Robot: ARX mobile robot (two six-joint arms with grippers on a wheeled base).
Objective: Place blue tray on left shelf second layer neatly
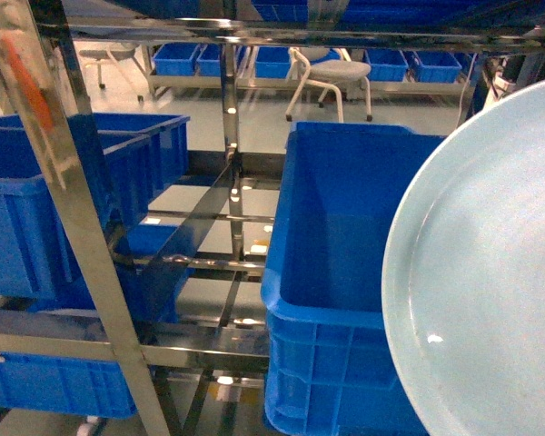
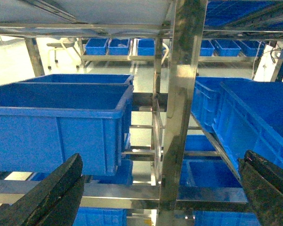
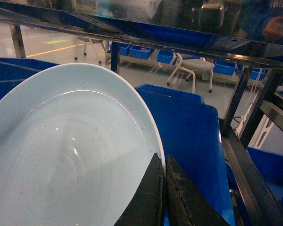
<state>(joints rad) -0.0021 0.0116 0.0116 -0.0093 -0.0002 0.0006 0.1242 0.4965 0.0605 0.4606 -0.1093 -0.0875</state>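
Pale sky-blue tray (image 1: 490, 300), glossy, shallow, low-rimmed, tilted up on edge at right, rim pinched in right tool (image 3: 164, 188). Left shelf second layer (image 1: 177, 263): mirror-bright steel crossbars between square uprights, beside a crate.

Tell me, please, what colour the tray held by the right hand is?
Pale sky-blue and glossy; the blue tray shows best in the right wrist view.
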